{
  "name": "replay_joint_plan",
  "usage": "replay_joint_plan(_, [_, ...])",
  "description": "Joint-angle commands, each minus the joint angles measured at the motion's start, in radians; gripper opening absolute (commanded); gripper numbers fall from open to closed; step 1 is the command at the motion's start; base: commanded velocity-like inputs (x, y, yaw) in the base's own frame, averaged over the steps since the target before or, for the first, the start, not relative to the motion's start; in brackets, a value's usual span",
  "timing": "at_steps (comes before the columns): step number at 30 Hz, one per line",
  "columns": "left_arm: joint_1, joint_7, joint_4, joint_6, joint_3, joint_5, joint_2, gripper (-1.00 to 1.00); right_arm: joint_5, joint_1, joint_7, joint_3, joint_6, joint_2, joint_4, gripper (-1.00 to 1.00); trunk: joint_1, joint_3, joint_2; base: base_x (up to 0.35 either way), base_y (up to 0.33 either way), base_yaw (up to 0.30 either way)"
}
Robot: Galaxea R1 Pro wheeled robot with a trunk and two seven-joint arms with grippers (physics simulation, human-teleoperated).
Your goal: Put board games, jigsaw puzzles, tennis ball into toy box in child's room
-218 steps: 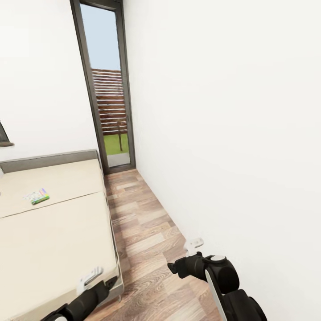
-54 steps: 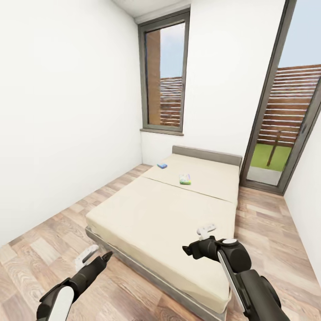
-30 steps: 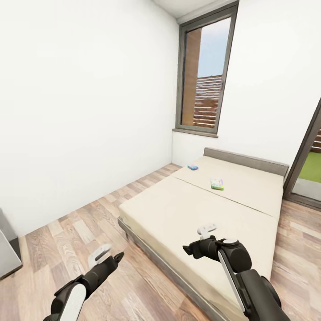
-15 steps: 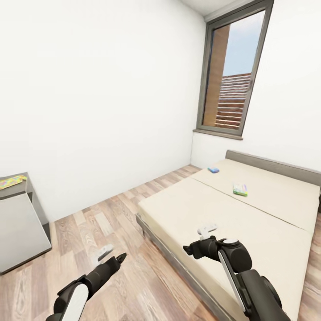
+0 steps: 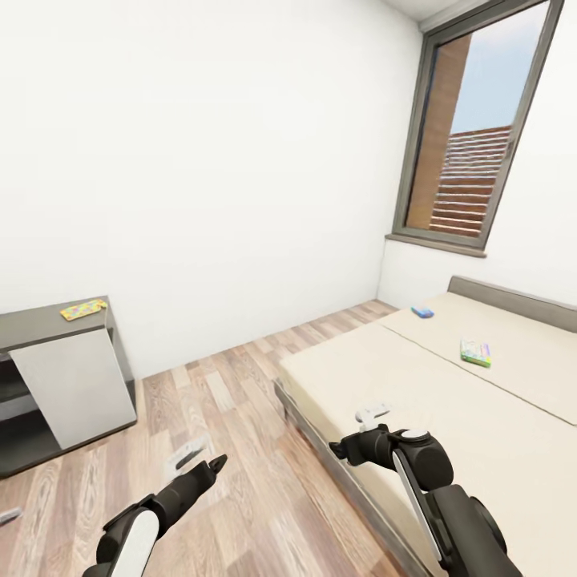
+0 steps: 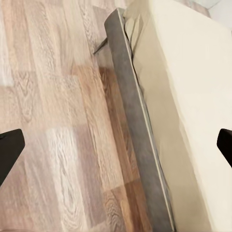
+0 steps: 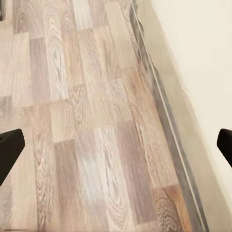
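Two board games to fetch off the bed (image 5: 417, 385): a small light-blue one (image 5: 422, 312) near the headboard edge, and a green-edged one (image 5: 475, 353) further in on the same far section, well apart from each other. Neither touched yet.

Swung left over the last second or so, by camera and not by any shift of the things. Same bed and same two boxes, now pushed toward the right side of the head view, with the window (image 5: 473, 144) gone from centre to the far right. Newly brought in at the left: the end of the tabletop (image 5: 40, 324), dark grey, with one jigsaw puzzle (image 5: 82, 309) lying flat near its corner by the wall.

Means, probably, a turn toward the desk to get bearings rather than a reach for the bed. Toy box to be looked for further along that tabletop.

Left hand (image 5: 200, 458) low over the wood floor (image 5: 232, 401), released and holding nothing, with dark fingertips (image 6: 9, 152) wide apart in the left wrist view above the bed's grey edge (image 6: 140, 140). Right hand (image 5: 357, 433) over the floor beside the bed, likewise spread and empty, fingertips (image 7: 9, 150) far apart in the right wrist view.

No toy stowed so far as can be judged; whole task ahead.
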Motion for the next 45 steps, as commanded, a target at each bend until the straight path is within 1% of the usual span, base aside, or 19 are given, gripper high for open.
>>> replay_joint_plan(1, [-0.001, 0.008, -0.001, 0.005, 0.001, 0.011, -0.001, 1.00, 0.011, -0.001, 0.008, 0.001, 0.003, -0.001, -0.001, 1.00, 0.000, -0.001, -0.001, -0.147, -0.137, 0.299])
replay_joint_plan(17, [-0.001, -0.002, -0.001, 0.006, 0.000, 0.011, -0.001, 1.00, 0.010, 0.000, 0.008, 0.000, 0.003, -0.002, -0.003, 1.00, 0.000, -0.001, -0.001, -0.143, -0.144, 0.299])
replay_joint_plan(41, [-0.001, -0.006, 0.000, 0.006, 0.003, 0.014, -0.001, 1.00, 0.010, 0.001, 0.008, 0.001, 0.003, -0.002, -0.003, 1.00, 0.000, -0.001, -0.001, -0.013, -0.013, 0.299])
replay_joint_plan(45, [-0.001, -0.006, 0.000, 0.006, 0.003, 0.014, -0.001, 1.00, 0.010, 0.001, 0.008, 0.001, 0.003, -0.002, -0.003, 1.00, 0.000, -0.001, -0.001, -0.048, -0.026, 0.218])
